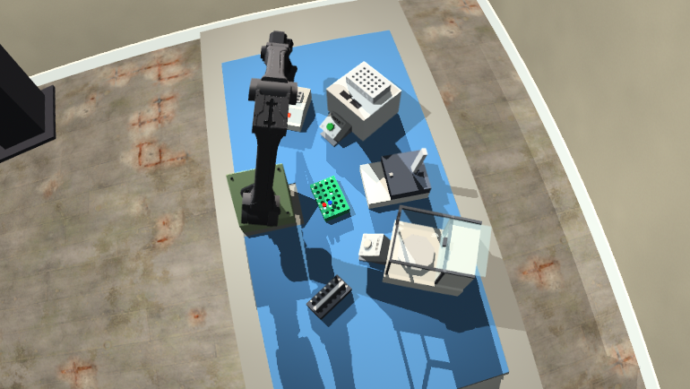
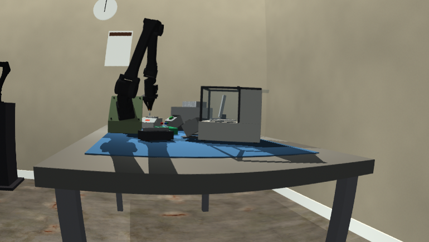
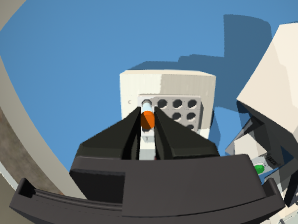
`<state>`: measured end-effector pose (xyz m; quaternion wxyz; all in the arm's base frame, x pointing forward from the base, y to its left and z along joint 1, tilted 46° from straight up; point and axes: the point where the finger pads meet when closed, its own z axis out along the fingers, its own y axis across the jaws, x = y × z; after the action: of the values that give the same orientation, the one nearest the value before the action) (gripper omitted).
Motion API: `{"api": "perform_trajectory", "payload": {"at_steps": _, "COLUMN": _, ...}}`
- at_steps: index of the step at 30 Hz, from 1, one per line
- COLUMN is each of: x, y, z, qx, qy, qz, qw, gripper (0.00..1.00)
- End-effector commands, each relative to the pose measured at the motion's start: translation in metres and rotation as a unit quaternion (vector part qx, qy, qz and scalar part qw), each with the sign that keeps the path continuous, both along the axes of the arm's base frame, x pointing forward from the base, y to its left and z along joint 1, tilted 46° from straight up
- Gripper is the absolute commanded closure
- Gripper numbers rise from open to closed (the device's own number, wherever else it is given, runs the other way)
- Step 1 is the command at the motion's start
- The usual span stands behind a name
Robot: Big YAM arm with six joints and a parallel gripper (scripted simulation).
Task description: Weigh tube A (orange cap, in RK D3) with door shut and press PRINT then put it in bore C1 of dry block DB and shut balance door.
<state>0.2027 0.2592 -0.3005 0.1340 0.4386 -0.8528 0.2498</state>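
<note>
My gripper (image 2: 149, 109) (image 3: 147, 112) is shut on tube A (image 2: 149, 113) (image 3: 147, 120) by its orange cap. The tube hangs upright over the dry block (image 1: 297, 119) (image 2: 152, 122) (image 3: 135, 83); in the wrist view its lower end lines up with the far-left bore. Whether the tip has entered the bore cannot be told. The arm hides the gripper in the top view. The balance (image 1: 452, 285) (image 2: 229, 131) has its glass door (image 1: 484, 251) slid back, open. Its pan (image 1: 420, 250) bears no tube. Its lamp cannot be made out.
The green tube rack (image 1: 342, 211) holds red- and blue-capped tubes. The mixer (image 1: 338, 103) (image 3: 283, 65) stands close right of the dry block. The spectrophotometer (image 1: 408, 185) has its lid raised. The magnet block (image 1: 329, 295) (image 2: 155, 135) stands near the front, left of centre.
</note>
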Motion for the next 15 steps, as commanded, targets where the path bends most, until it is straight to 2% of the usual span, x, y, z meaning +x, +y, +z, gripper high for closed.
{"api": "perform_trajectory", "payload": {"at_steps": 1, "x": -0.005, "y": 0.001, "z": 0.000, "qx": 0.002, "qy": -0.003, "qz": 0.003, "qw": 1.000, "gripper": 0.91}}
{"api": "perform_trajectory", "payload": {"at_steps": 4, "x": -0.005, "y": 0.001, "z": 0.000, "qx": 0.002, "qy": -0.003, "qz": 0.003, "qw": 1.000, "gripper": 0.91}}
{"api": "perform_trajectory", "payload": {"at_steps": 5, "x": -0.003, "y": 0.009, "z": 0.012, "qx": 0.003, "qy": -0.004, "qz": 0.003, "qw": 1.000, "gripper": 0.91}}
{"api": "perform_trajectory", "payload": {"at_steps": 12, "x": -0.002, "y": -0.004, "z": -0.003, "qx": 0.001, "qy": -0.002, "qz": -0.003, "qw": 1.000, "gripper": 0.91}}
{"api": "perform_trajectory", "payload": {"at_steps": 15, "x": -0.003, "y": -0.005, "z": -0.001, "qx": -0.003, "qy": 0.000, "qz": -0.003, "qw": 1.000, "gripper": 0.91}}
